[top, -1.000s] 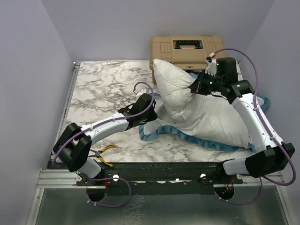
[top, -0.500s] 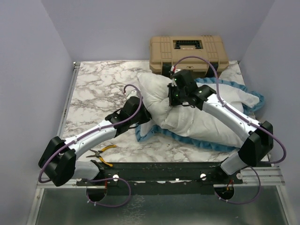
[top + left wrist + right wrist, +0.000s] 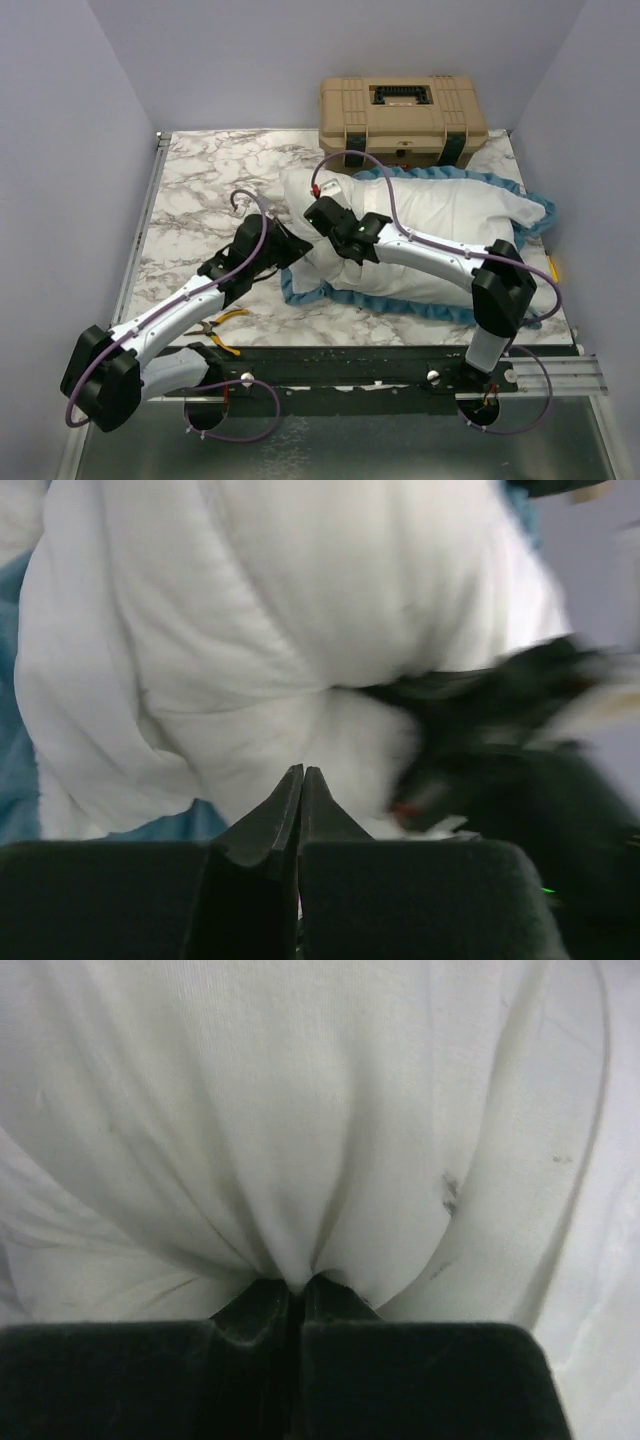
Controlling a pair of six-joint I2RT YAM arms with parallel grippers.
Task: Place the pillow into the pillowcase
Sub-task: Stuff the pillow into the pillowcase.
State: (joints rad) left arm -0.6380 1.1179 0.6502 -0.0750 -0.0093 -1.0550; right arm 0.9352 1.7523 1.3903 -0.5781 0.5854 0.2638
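Note:
The white pillow (image 3: 440, 215) lies flat across the middle of the table on the pillowcase (image 3: 330, 297), whose blue frilled edge shows round it. My right gripper (image 3: 322, 213) reaches across to the pillow's left end and is shut on a pinched fold of the pillow (image 3: 300, 1110); the fabric gathers into the right gripper (image 3: 297, 1285). My left gripper (image 3: 285, 245) sits at the pillow's left end by the frill. In the left wrist view the left gripper (image 3: 302, 772) is shut, its tips against the pillow (image 3: 300, 610), nothing visible between them. Blue pillowcase (image 3: 15, 770) shows at left.
A tan toolbox (image 3: 402, 110) stands at the back edge behind the pillow. Yellow-handled pliers (image 3: 222, 325) lie near the front edge by the left arm. The marble table (image 3: 210, 190) shows on the left. My right arm (image 3: 500, 740) is blurred beside the left gripper.
The right arm swept from the back right to the left, carrying the raised pillow end down and across. The pillow now lies flat. The left arm drew back left a little.

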